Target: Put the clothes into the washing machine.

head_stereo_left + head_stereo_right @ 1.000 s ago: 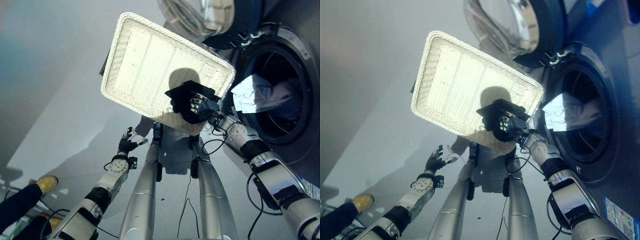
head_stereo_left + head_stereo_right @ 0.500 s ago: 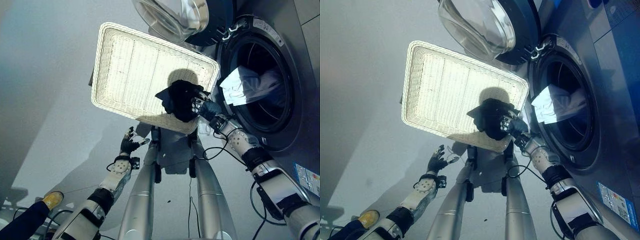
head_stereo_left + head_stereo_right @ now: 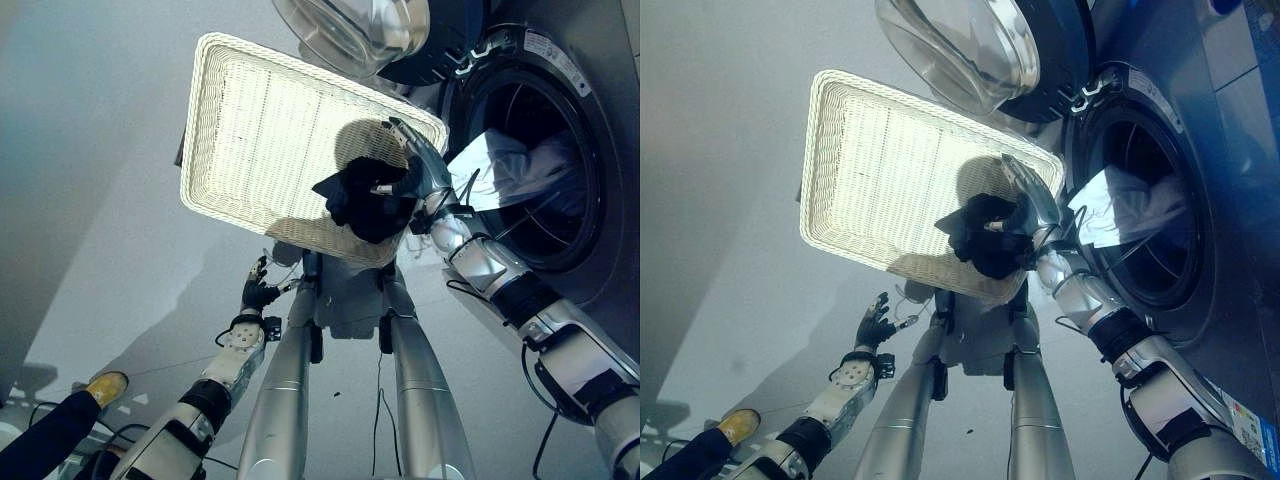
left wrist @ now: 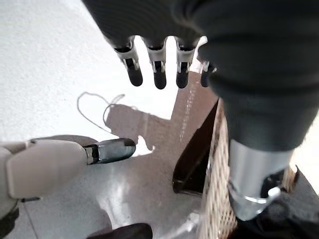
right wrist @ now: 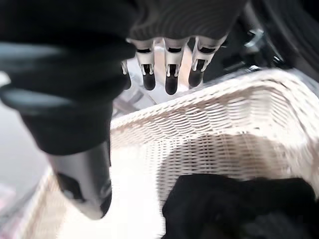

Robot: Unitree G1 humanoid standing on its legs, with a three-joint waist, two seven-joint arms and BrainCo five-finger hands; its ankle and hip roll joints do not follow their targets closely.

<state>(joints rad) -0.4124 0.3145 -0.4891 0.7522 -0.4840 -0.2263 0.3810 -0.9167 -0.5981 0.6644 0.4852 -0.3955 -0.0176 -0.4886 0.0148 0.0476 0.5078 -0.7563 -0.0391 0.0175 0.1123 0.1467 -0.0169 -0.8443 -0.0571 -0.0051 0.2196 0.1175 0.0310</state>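
Observation:
A black cloth lies bunched in the near right corner of a white wicker basket on a dark support. My right hand hovers just over it, open, fingers straight and pointing across the basket; in the right wrist view the fingers hang above the black cloth without touching it. To the right stands the washing machine with its door swung open and a pale cloth in the drum. My left hand is open low over the floor, apart from the basket.
A person's yellow shoe and dark blue trouser leg show at the lower left. The open door hangs over the basket's far right corner. Bare grey floor spreads to the left of the basket.
My right hand has let go of the black cloth and straightened its fingers above it. The cloth stays in the basket's corner. The camera has shifted a little.

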